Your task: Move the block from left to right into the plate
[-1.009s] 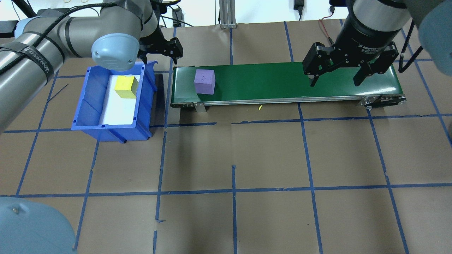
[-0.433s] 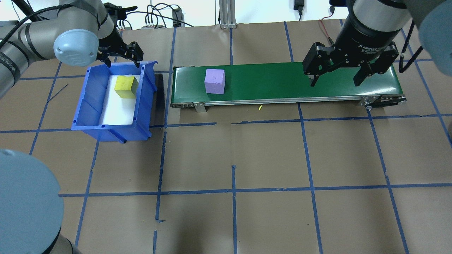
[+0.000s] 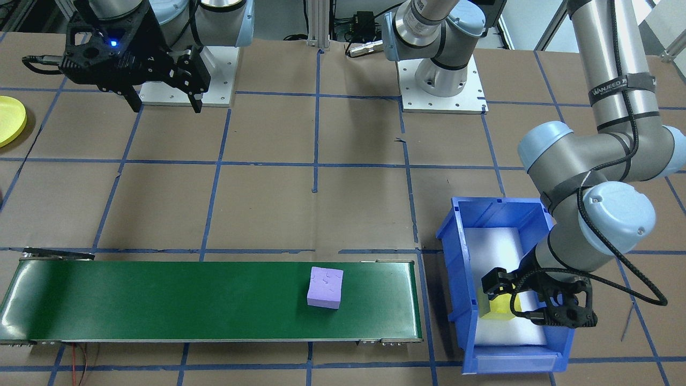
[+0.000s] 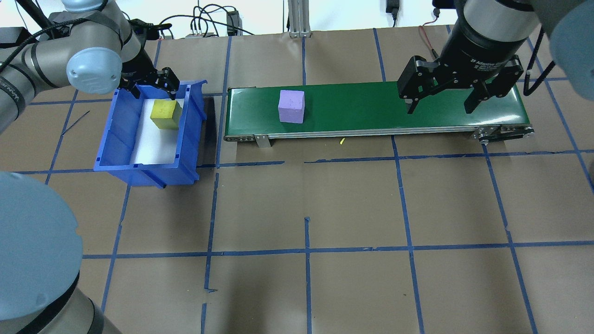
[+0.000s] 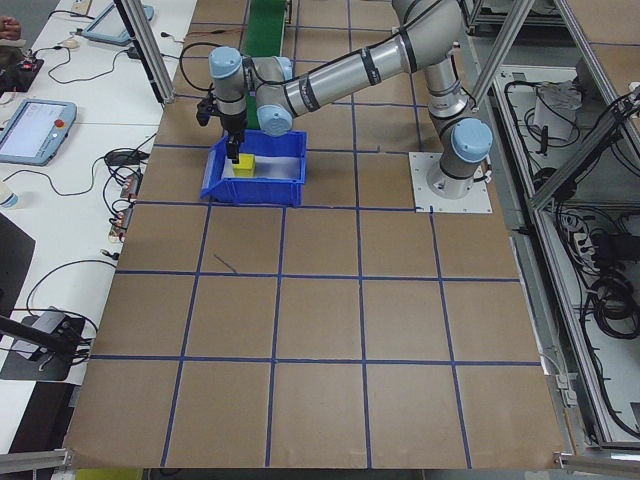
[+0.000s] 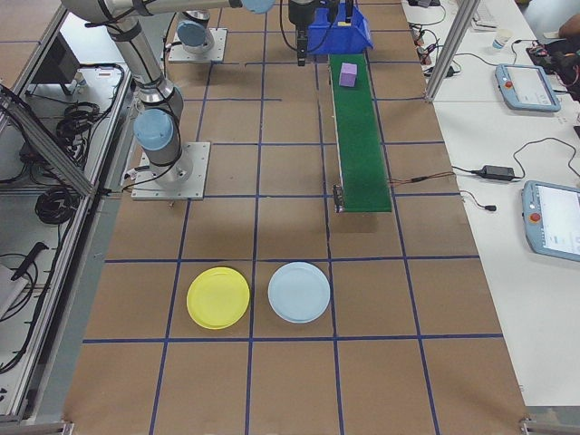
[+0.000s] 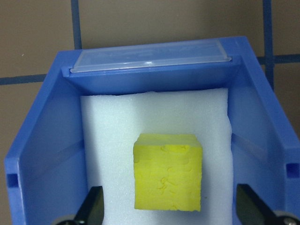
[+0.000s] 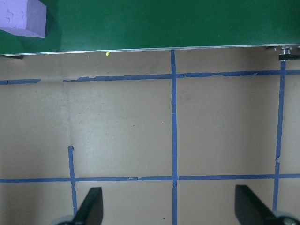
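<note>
1. A purple block rides flat on the green conveyor belt, toward the belt's end nearest the blue bin and clear of both arms; the right wrist camera catches only its corner at the frame's top left.
2. A second block, the yellow block, sits on the white foam pad lining the blue bin, in the half of the bin farthest from the robot.
3. The left gripper hangs over that far end of the bin, its fingers spread wide; the left wrist camera shows the yellow block between the two fingertips, with neither one touching it.
4. The bin stands just beside the belt's end, apart from it, on the brown paper-covered table gridded with blue tape.
5. The right gripper hovers above the bare table on the robot's side of the belt, fingers wide apart and holding nothing, well away from the purple block.
6. The yellow plate lies on the table beyond the belt's end farthest from the bin, on the robot's side of the belt, with nothing on it; the front-facing camera catches only its edge.
7. A light blue plate rests just beside the yellow plate, on the side toward the belt's line, without touching it.
</note>
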